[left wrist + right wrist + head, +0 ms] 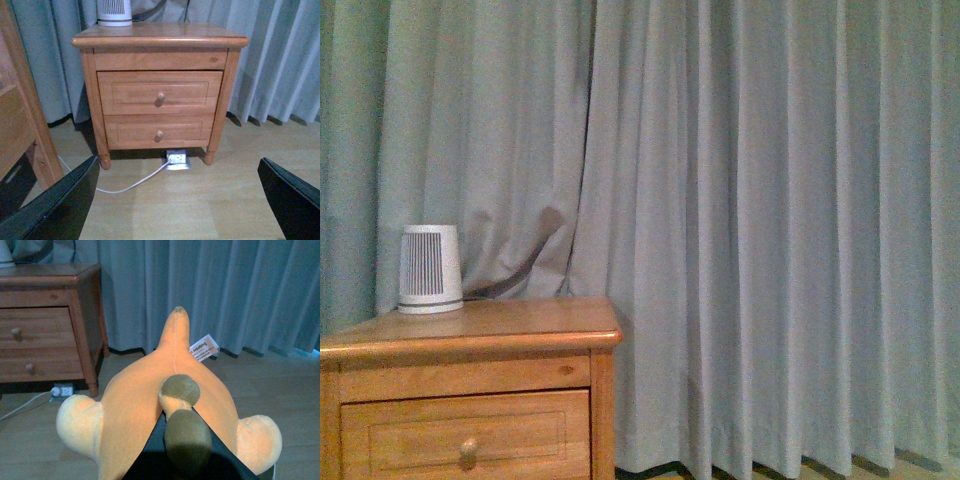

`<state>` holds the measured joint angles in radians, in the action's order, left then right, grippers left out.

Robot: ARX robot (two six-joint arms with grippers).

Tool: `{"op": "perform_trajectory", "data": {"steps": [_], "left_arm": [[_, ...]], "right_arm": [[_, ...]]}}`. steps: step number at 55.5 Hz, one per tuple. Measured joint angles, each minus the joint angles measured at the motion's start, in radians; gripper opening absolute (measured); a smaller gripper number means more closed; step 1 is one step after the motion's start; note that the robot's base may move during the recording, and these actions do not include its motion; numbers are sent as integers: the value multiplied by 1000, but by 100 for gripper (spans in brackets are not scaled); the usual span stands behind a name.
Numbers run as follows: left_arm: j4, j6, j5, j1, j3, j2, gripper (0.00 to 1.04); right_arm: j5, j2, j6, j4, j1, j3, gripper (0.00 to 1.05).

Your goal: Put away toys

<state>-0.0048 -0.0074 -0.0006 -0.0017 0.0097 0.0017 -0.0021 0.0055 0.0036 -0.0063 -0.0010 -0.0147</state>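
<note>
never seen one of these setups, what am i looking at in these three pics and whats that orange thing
It's a robot with two arms, each ending in a two-fingered gripper, and three cameras. The front view looks out from the robot's body: a wooden nightstand with a white ribbed device on top, in front of a grey curtain. No arm shows there. The left wrist view looks past the left gripper, whose black fingers stand wide apart with nothing between them, at the nightstand's two shut drawers. The right wrist view looks along the right gripper, which is closed on an orange plush toy, held above the floor. That toy is what it has to put away.
</note>
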Motion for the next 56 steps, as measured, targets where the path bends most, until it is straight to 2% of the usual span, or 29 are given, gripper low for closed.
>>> {"op": "perform_trajectory", "data": {"steps": [56], "left_arm": [[0,0,0,-1,0,-1,98]], "right_arm": [[-1,0,0,0,2,0,6]]}}
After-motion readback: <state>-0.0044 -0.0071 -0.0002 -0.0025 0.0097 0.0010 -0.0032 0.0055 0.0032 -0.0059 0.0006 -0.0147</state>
